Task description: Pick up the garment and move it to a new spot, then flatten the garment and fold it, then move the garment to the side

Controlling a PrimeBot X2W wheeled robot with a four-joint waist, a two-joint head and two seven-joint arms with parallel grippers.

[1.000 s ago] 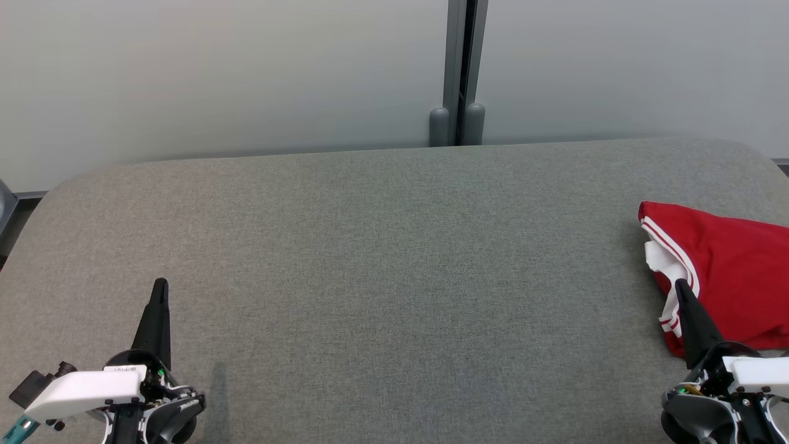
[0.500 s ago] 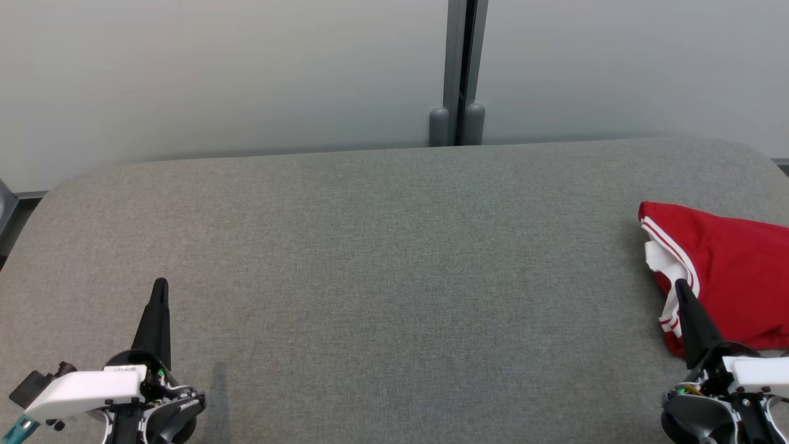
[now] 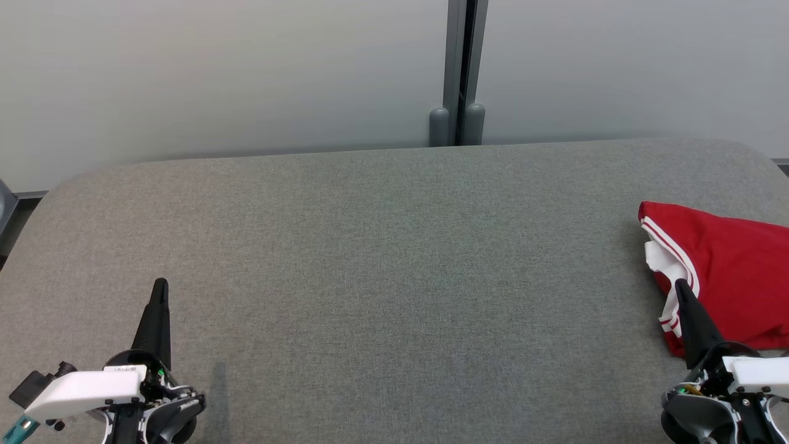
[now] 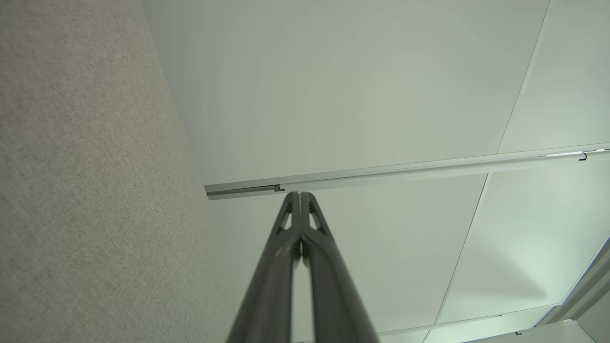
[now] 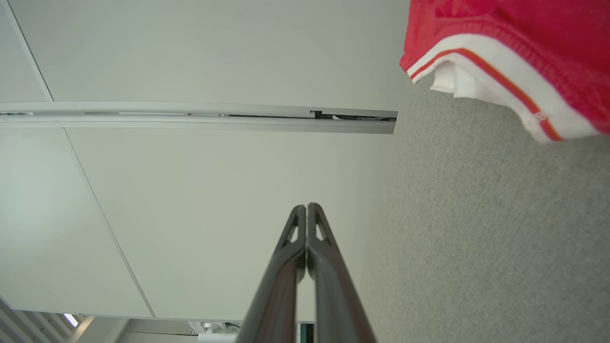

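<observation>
Red garment [image 3: 730, 271], cut off at right, trimmed end pointing left on surface [image 3: 394, 277]; left hand [image 3: 160, 283], right hand [image 3: 678, 285] pressed together, empty.

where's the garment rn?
In the head view the red garment lies at the right edge of the grey fabric surface, just ahead of the shut right tool, which isn't holding it.

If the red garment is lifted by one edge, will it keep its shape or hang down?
Probably it hangs limp: the red garment lies in soft folds on the grey surface. It looks thin, so likely light. Stacked layers may separate.
</observation>
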